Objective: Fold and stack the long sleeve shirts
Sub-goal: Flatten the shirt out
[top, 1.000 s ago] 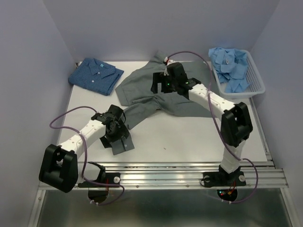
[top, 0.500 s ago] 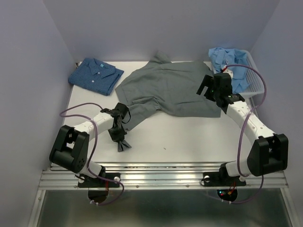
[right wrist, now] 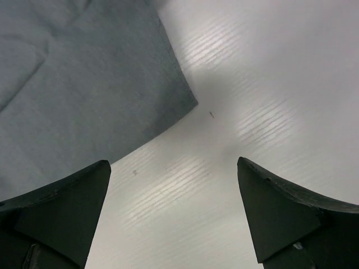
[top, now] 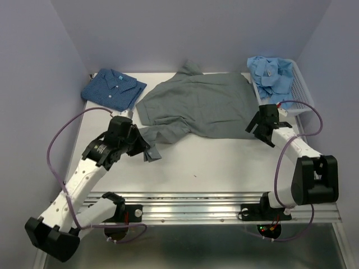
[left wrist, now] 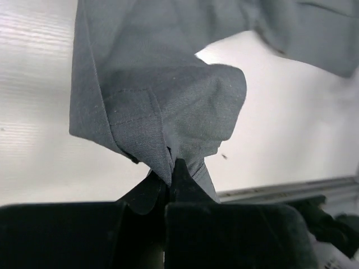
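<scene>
Pinching sleeve [left wrist: 168, 112] of plain dark grey cloth shirt [top: 196, 103] in clamped left gripper [left wrist: 171, 168]; right gripper [right wrist: 174, 190] agape, empty; may slip free if tugged hard.

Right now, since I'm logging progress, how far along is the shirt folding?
Done: the dark blue shirt lies folded at the left. In hand: the left gripper is shut on a sleeve of the grey shirt, spread mid-table; the right gripper is open beside its corner. Left: the light blue shirts, bunched in the basket.
</scene>
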### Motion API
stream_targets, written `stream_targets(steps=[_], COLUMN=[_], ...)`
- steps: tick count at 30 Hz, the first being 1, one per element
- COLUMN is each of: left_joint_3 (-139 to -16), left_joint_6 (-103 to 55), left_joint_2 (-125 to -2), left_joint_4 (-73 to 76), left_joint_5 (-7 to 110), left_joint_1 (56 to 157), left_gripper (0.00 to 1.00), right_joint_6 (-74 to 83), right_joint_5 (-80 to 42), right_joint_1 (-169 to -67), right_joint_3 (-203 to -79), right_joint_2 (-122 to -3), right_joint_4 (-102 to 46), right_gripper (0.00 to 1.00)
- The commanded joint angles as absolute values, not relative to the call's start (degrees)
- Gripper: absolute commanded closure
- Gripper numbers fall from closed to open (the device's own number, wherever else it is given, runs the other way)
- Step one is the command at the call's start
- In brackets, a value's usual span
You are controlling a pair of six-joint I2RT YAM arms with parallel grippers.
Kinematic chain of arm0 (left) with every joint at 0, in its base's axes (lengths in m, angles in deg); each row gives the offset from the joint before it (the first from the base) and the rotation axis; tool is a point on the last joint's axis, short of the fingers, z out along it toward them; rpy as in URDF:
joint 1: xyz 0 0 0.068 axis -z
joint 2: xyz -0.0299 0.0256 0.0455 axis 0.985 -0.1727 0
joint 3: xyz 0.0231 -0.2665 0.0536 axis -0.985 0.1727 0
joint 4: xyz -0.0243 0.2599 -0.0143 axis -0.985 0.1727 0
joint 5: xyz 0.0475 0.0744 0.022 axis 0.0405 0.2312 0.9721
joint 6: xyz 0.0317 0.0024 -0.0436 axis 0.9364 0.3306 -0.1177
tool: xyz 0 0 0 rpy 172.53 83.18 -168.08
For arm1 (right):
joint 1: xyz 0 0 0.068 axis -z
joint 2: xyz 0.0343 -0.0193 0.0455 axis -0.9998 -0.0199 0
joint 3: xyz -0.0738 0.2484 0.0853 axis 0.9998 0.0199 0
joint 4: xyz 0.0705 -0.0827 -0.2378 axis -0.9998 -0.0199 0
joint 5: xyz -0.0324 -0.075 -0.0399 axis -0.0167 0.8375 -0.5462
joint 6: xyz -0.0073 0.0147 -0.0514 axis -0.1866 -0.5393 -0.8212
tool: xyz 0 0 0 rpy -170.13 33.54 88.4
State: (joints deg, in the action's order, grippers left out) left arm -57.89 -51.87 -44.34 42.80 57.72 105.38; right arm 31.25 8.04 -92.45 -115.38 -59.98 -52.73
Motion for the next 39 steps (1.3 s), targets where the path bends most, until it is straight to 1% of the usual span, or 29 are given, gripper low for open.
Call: stream_targets(steps=[1,8,10,12,14,17,22,28,36,39], left_joint_3=[-58.29,-58.2,-58.9,-59.08,-58.99,-59.43,-61.53,-62.5,-62.51,-62.59], left_joint_6=[-48.73,-48.03,-47.41,-46.89,-46.62,-46.62,-46.88,-47.32,-48.03,-47.85], left_joint_2=[-38.5,-32.06,-31.1,-29.7,-28.03,-26.7,-24.33,-22.04,-20.72,-20.2], left_joint_4=[45.26,43.67,43.76,43.33,42.54,42.36,41.22,40.16,39.63,39.37], left_joint_5=[46.66,39.7,37.77,34.97,32.51,31.26,27.66,26.6,26.34,26.43], left_joint_1=[105.72,105.72,105.63,105.63,105.63,105.63,105.63,105.63,105.72,105.72], left_gripper=[1.0,1.0,1.0,1.0,1.0,1.0,1.0,1.0,1.0,1.0], right_joint_6=[33.44,32.39,32.3,32.12,32.04,32.65,31.86,31.15,30.28,30.45], right_joint_5=[10.24,10.24,9.46,7.53,4.73,2.34,2.5,2.25,6.81,8.39], right_joint_1=[-92.37,-91.32,-90.8,-90.79,-90.79,-90.79,-90.79,-90.79,-90.79,-90.26], right_joint_3=[-115.26,-119.3,-120.27,-120.27,-118.97,-116.94,-114.39,-114.03,-113.24,-113.42], right_joint_2=[-64.36,-76.31,-77.82,-79.23,-79.06,-77.31,-71.87,-67.46,-69.3,-73.42], right_joint_4=[-51.48,-45.15,-43.92,-43.04,-41.64,-40.05,-40.57,-41.01,-41.63,-41.02], right_gripper=[0.0,0.0,0.0,0.03,0.05,0.04,0.0,0.0,0.0,0.0])
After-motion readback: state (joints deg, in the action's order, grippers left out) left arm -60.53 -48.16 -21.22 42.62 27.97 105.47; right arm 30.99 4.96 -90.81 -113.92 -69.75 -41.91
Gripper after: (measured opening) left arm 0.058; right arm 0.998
